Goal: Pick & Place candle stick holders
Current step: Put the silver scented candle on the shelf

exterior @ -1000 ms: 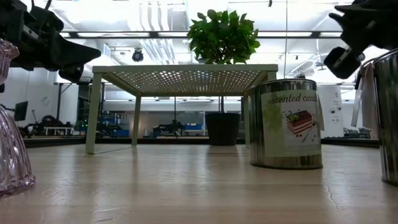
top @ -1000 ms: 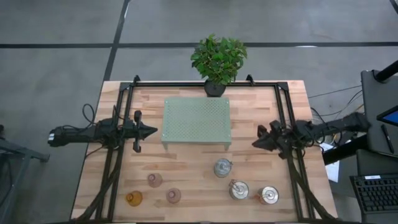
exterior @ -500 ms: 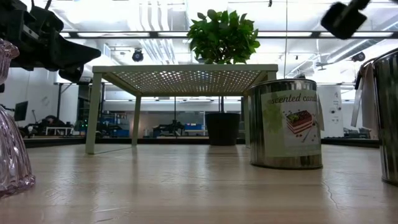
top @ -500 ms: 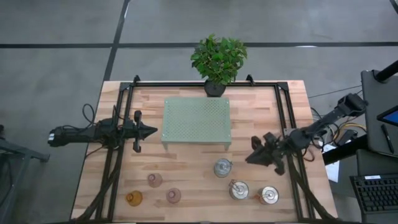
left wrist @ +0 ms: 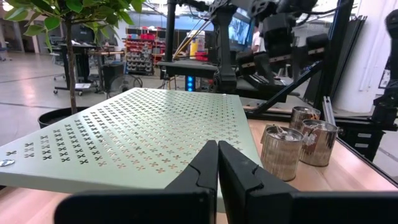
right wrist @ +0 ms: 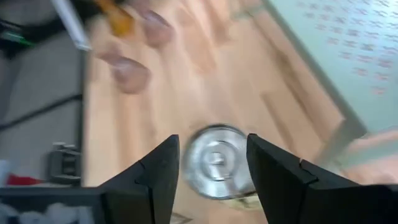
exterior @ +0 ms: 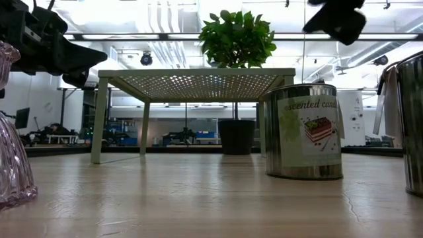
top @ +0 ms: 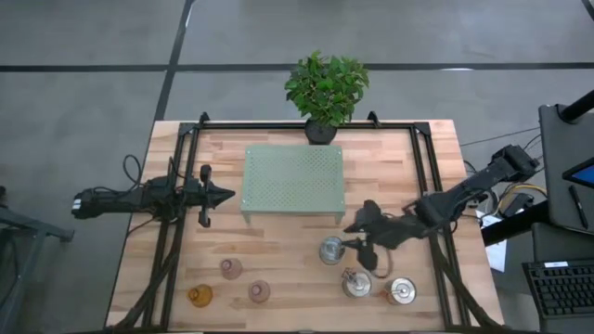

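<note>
Three silver candle stick holders (top: pixel 332 249) (top: pixel 356 282) (top: pixel 401 291) stand on their bases at the table's near right. Two pinkish glass ones (top: pixel 231 268) (top: pixel 260 291) and an amber one (top: pixel 200 296) stand at the near left. My right gripper (top: pixel 357 241) hangs open above the farthest silver holder (right wrist: pixel 214 160), which shows between its fingers (right wrist: pixel 163 177) in the right wrist view; in the low view the gripper (exterior: pixel 336 16) is well above that holder (exterior: pixel 304 132). My left gripper (top: pixel 227 195) is shut and empty, left of the green stand.
A pale green perforated stand (top: pixel 292 181) stands on legs at the table's middle, with a potted plant (top: pixel 325 88) behind it at the far edge. Black frame rails (top: pixel 176 232) run along both table sides. Bare wood lies between the glass and silver groups.
My right gripper has swung from the table's right side toward the left and near edge, coming over the farthest silver holder, and its fingers have opened. The holders and my left arm have kept still.
</note>
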Robot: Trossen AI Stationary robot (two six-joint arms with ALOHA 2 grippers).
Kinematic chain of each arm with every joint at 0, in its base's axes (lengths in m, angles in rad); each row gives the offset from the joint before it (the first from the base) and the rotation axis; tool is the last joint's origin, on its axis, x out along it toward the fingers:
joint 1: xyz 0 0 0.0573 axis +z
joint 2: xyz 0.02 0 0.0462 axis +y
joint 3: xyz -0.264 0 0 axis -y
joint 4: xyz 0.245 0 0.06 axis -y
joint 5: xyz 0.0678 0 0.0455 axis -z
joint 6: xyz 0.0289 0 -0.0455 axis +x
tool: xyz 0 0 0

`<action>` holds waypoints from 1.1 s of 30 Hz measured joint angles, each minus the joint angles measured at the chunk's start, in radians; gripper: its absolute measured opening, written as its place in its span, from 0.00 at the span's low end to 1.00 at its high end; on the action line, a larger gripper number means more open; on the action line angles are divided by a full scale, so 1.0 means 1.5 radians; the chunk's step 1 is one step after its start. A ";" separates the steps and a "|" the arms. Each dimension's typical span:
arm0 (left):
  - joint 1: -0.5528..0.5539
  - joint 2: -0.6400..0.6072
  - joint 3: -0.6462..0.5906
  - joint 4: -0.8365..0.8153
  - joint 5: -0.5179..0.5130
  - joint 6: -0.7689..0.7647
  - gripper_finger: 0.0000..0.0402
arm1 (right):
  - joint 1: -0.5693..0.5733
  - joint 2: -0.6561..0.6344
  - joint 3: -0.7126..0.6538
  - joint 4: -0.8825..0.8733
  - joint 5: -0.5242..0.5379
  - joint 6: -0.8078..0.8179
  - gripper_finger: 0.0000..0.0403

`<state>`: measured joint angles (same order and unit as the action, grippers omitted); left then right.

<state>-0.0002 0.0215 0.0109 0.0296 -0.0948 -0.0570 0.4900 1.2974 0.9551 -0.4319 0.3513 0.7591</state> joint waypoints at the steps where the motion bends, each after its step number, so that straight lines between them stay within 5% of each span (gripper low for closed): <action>1: 0.000 0.000 0.000 0.000 0.000 0.000 0.02 | -0.001 0.022 0.023 -0.029 0.001 0.002 0.45; 13: 0.000 0.000 0.000 0.000 0.000 0.000 0.02 | -0.019 0.236 0.259 -0.236 -0.069 -0.025 0.43; 33: 0.000 0.000 0.000 0.000 0.000 0.000 0.02 | -0.064 0.285 0.242 -0.260 -0.100 -0.025 0.40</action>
<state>-0.0003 0.0212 0.0109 0.0296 -0.0948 -0.0567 0.3943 1.7254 1.3179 -0.8225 0.2008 0.7223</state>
